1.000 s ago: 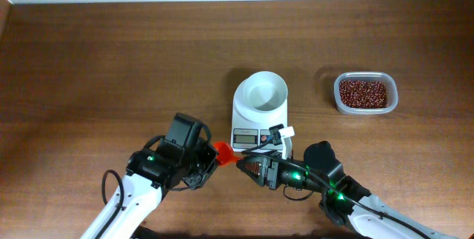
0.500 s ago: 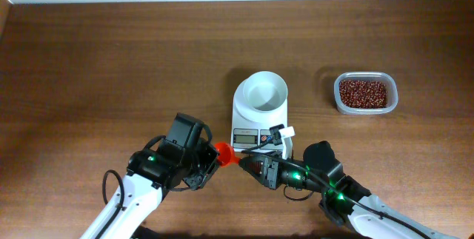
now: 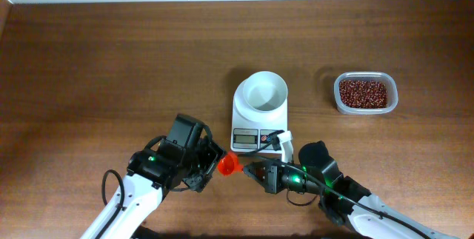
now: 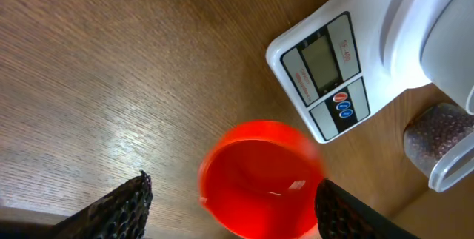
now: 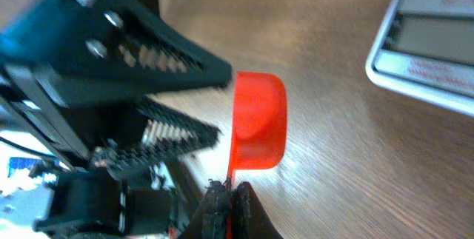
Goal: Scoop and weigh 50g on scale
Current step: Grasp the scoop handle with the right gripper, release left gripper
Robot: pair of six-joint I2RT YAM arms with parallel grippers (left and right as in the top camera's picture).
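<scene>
Passed to right gripper [image 5: 228,189], red scoop [image 3: 228,165] sits empty; tub [image 3: 393,98] holds beans [image 3: 363,92].

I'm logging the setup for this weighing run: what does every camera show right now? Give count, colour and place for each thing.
table: one, brown wood, under everything
scale: one, white with a grey display, middle of the table
bowl: one, white, empty, on the scale's platform
tub: one, clear plastic, to the right of the scale and apart from it
beans: many, red-brown, inside the tub
scoop: one, red, empty, just in front of the scale's display panel
left gripper: one, black, open, a finger on either side of the scoop's cup
right gripper: one, black, shut on the scoop's thin handle
</scene>
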